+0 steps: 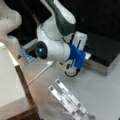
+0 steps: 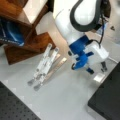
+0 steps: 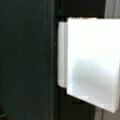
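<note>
In a front view my gripper (image 2: pixel 97 69) hangs low over the grey table, just left of a black box (image 2: pixel 107 100). Its two dark fingers (image 2: pixel 103 66) stand apart with nothing between them. Right below them a small pale flat block (image 2: pixel 100 77) sticks out from the box's side, above the table. The same block (image 1: pixel 87 55) shows beside my blue wrist mount (image 1: pixel 78 57) in a front view. The wrist view is filled by this white block (image 3: pixel 92 62), with the dark box (image 3: pixel 25 60) to its left. My fingertips do not show there.
A folded metal stand (image 1: pixel 70 100) (image 2: pixel 45 65) lies on the table. A wooden shelf (image 2: pixel 27 47) holding a blue book (image 2: pixel 11 33) stands beside it, and its pale top (image 1: pixel 8 82) shows too. A white cable (image 1: pixel 41 72) runs across the table.
</note>
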{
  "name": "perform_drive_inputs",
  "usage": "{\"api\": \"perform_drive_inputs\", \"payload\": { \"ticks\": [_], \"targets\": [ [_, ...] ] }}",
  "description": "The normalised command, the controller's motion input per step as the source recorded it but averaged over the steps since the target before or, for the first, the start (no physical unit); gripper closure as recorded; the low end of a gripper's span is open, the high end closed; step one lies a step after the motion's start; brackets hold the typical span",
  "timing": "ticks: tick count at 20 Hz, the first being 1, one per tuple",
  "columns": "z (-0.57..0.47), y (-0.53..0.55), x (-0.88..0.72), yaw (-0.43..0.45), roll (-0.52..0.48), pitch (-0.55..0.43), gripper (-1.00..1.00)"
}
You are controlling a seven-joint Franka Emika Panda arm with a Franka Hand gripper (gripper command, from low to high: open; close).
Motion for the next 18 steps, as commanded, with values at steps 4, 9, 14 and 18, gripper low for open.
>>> {"api": "perform_drive_inputs", "payload": {
  "ticks": [4, 9, 14, 18],
  "targets": [
    [-0.21, 0.11, 0.06, -0.073, 0.099, -0.158, -1.0],
    [-0.15, -0.01, 0.06, -0.073, 0.088, -0.145, -1.0],
    [-0.12, -0.04, 0.08, -0.076, 0.07, -0.118, 1.0],
    [-0.07, -0.06, 0.09, -0.064, 0.071, -0.099, 1.0]
  ]
}}
